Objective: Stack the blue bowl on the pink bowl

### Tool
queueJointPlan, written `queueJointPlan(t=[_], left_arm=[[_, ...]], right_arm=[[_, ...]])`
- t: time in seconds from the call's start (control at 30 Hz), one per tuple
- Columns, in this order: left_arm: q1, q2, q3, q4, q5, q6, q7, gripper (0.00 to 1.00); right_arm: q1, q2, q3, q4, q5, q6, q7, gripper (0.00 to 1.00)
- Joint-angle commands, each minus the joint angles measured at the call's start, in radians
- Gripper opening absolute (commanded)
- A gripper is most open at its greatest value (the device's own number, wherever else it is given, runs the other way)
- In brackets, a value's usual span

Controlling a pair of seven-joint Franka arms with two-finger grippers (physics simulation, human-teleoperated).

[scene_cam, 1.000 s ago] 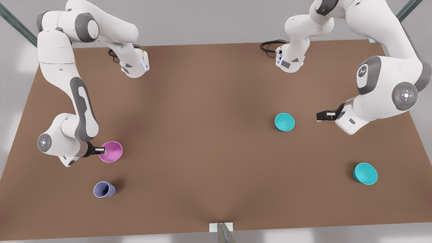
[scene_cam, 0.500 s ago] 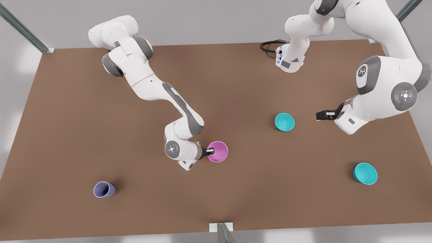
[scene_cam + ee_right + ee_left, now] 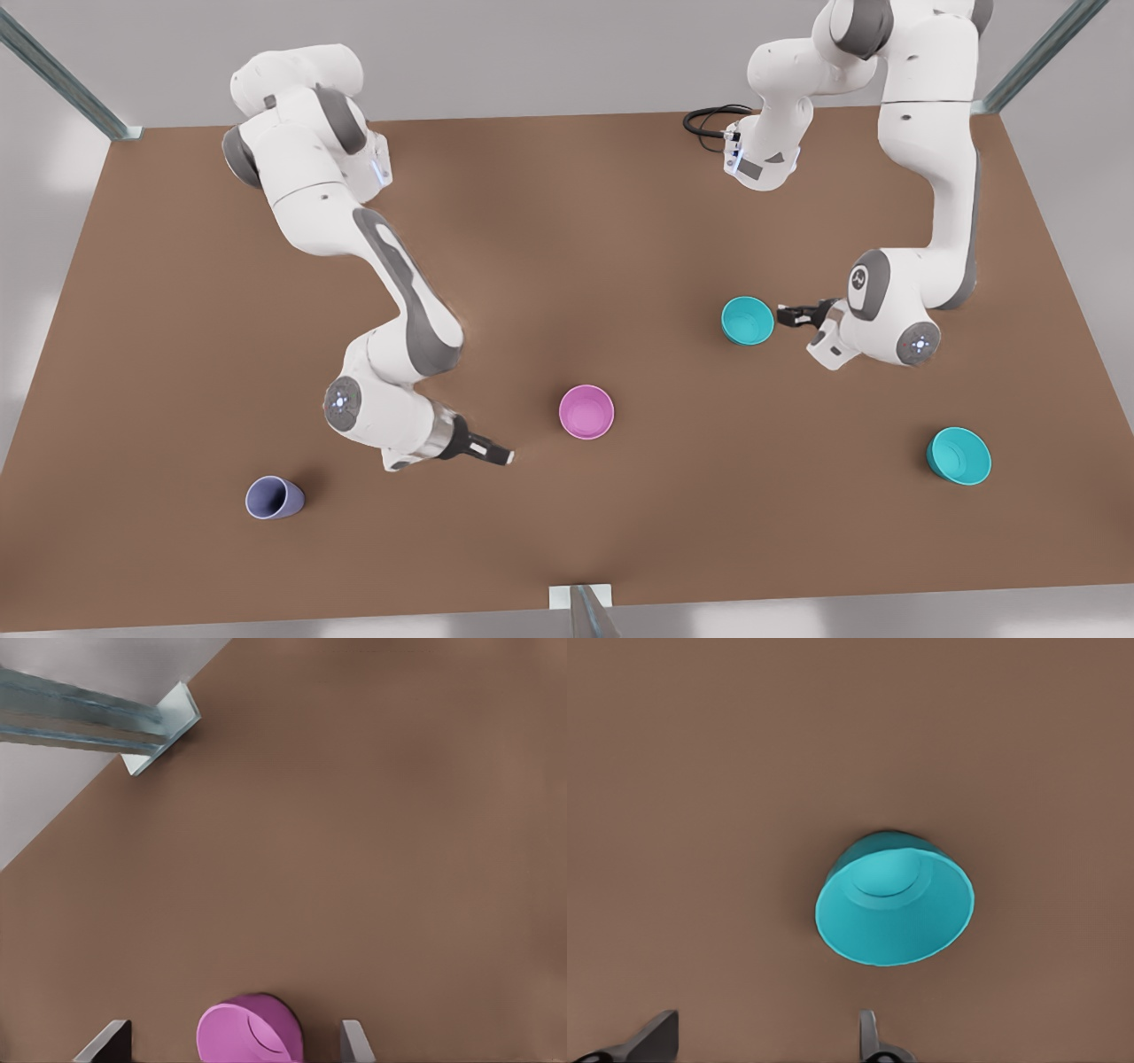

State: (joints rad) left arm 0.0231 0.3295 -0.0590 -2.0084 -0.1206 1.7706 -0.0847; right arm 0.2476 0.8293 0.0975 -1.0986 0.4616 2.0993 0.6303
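Pink bowl (image 3: pixel 586 412) upright on the brown table (image 3: pixel 567 230), near the middle and toward the table's near edge, free of any contact. Right gripper (image 3: pixel 505 457) on the front view's left side, hanging low over the table a little way off from the pink bowl, on its left in the front view; fingers spread apart and empty, both fingertips (image 3: pixel 353 1041) visible in the right wrist view with the pink bowl (image 3: pixel 251 1028) lying between and beyond them, not touched. Metal frame post (image 3: pixel 89 722) at the table's edge visible farther off in that view. Blue bowl (image 3: pixel 747 320) upright on the front view's right half of the table, well apart from the pink bowl. Left gripper (image 3: pixel 787 315) just beside the blue bowl's rim, on its right in the front view, close but with no grip on it. Fingers (image 3: pixel 870 1041) parted wide in the left wrist view, nothing between them, the blue bowl (image 3: pixel 895 900) ahead with its open mouth facing the camera. Wider teal bowl (image 3: pixel 959 455) near the table's near right corner in the front view, well apart from both grippers. Lavender-blue cup (image 3: pixel 274 497) near the near left corner, close to the right arm's wrist but untouched.
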Motion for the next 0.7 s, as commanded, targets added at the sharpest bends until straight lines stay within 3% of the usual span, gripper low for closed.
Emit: queueJointPlan(t=[0.0, 0.07, 0.1, 0.13, 0.2, 0.27, 0.3, 0.43, 0.5, 0.53, 0.57, 0.63, 0.67], left_arm=[[-0.008, -0.006, 0.001, -0.073, -0.025, 0.332, 0.255, 1.00], [-0.008, -0.001, 0.001, -0.109, -0.025, 0.352, 0.421, 1.00], [-0.008, 0.000, 0.001, -0.110, -0.025, 0.356, 0.459, 1.00], [-0.011, 0.003, 0.001, -0.110, -0.025, 0.375, 0.507, 1.00], [-0.022, 0.009, -0.001, -0.112, -0.027, 0.377, 0.507, 1.00], [-0.032, 0.034, -0.001, -0.112, -0.028, 0.379, 0.507, 1.00], [-0.037, 0.043, -0.001, -0.112, -0.030, 0.382, 0.507, 1.00], [-0.049, 0.078, -0.001, -0.112, -0.079, 0.392, 0.507, 1.00], [-0.057, 0.094, -0.001, -0.112, -0.077, 0.392, 0.507, 0.98], [-0.057, 0.092, -0.001, -0.112, -0.079, 0.391, 0.505, 0.93], [-0.058, 0.094, -0.001, -0.112, -0.079, 0.386, 0.505, 0.69], [-0.060, 0.092, -0.001, -0.112, -0.079, 0.380, 0.500, 0.36], [-0.060, 0.092, -0.001, -0.112, -0.079, 0.376, 0.497, 0.31]], right_arm=[[-0.139, -0.018, 0.007, 0.006, 0.014, -0.412, 0.014, 1.00], [-0.416, -0.025, -0.001, 0.040, -0.023, -0.810, -0.336, 1.00], [-0.459, -0.071, -0.001, 0.080, -0.116, -0.967, -0.438, 1.00], [-0.462, -0.143, 0.002, 0.092, -0.225, -0.998, -0.579, 1.00], [-0.447, -0.288, -0.001, 0.074, -0.251, -0.987, -0.692, 1.00], [-0.413, -0.492, -0.001, -0.135, -0.268, -0.829, -0.692, 1.00], [-0.352, -0.535, -0.021, -0.161, -0.334, -0.802, -0.692, 1.00], [-0.330, -0.613, -0.030, -0.280, -0.388, -0.668, -0.707, 1.00], [-0.281, -0.590, -0.087, -0.270, -0.402, -0.673, -0.704, 1.00], [-0.281, -0.570, -0.087, -0.268, -0.406, -0.668, -0.704, 1.00], [-0.284, -0.569, -0.087, -0.265, -0.416, -0.668, -0.704, 1.00], [-0.289, -0.553, -0.087, -0.221, -0.449, -0.663, -0.707, 1.00], [-0.294, -0.556, -0.087, -0.219, -0.474, -0.644, -0.709, 1.00]])
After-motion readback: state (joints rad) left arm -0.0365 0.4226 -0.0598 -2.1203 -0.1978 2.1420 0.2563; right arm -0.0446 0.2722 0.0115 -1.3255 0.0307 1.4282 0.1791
